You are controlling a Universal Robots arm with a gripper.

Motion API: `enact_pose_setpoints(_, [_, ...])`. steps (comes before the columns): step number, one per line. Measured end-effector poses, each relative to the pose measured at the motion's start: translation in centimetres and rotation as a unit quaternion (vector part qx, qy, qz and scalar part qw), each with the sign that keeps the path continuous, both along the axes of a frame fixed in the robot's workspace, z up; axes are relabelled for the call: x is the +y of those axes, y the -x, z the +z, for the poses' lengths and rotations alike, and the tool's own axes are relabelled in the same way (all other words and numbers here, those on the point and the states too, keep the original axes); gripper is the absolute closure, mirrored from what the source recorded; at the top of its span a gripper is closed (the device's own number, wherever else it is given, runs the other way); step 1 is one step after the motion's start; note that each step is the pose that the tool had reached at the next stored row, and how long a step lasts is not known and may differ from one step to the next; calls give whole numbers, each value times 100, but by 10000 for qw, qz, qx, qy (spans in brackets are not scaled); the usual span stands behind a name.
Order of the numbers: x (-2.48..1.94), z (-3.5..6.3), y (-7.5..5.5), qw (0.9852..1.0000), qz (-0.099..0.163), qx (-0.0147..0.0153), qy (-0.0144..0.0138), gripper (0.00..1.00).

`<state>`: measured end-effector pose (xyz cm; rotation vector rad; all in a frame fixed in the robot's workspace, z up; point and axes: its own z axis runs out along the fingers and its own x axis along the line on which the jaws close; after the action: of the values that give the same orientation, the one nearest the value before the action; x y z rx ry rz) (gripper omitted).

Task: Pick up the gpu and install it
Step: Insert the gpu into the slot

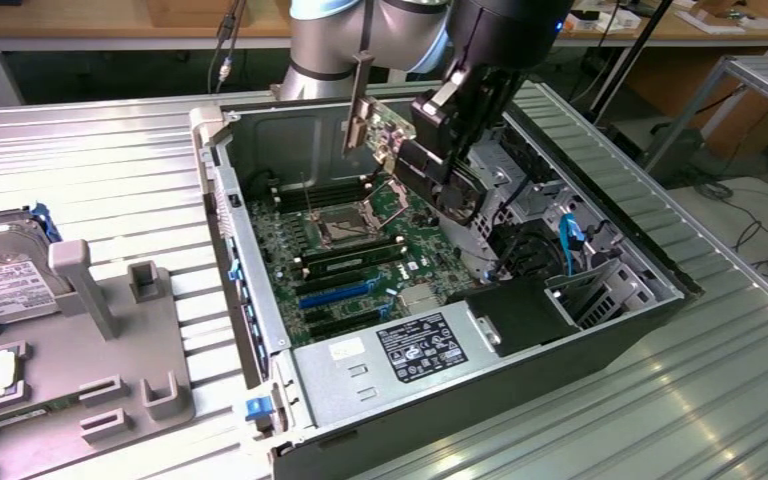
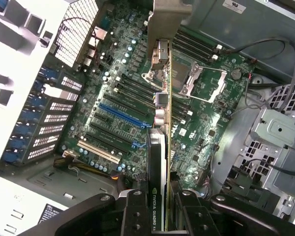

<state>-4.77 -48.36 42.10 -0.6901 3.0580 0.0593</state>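
Gripper: the gripper (image 1: 435, 150) (image 2: 160, 219) is part-way closed, its fingers (image 2: 135, 211) pressed on either face of the gpu – it has the card firmly in hand.
Gpu: the gpu (image 1: 381, 135) (image 2: 163, 123) hangs in the air over the open case, clear of the board below; seen edge-on in the wrist view, with white lettering on its dark edge between the fingers.
Bracket: the silver bracket (image 1: 356, 118) (image 2: 169, 17) sits at the card's end farthest from the gripper, pointing toward the case's back wall.
Case: the case (image 1: 217, 170) lies on its side, lid off, on the slatted metal table (image 1: 104, 160).
Motherboard: the green motherboard (image 1: 357, 240) (image 2: 113, 64) lies flat in the case; the card is above it, near the CPU socket (image 1: 340, 222) (image 2: 201, 83).
Slot: a blue slot (image 1: 337, 292) (image 2: 120, 114) lies among black ones – beside the card's line in the wrist view, nothing seated in it.
Power supply: a grey power supply (image 1: 398, 350) with a black label fills the case's near corner.
Exterior view's left: a hard drive (image 1: 4, 270) stands in a grey fixture (image 1: 104, 340), well apart from the case.
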Motion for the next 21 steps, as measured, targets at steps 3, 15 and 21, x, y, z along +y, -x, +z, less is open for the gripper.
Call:
enact_pose_setpoints(3, [0,0,0,10000,37,0,0,73])
enact_pose_setpoints(15, [0,0,0,9997,247,0,0,73])
enact_pose_setpoints(21, [0,0,0,9993,378,0,0,73])
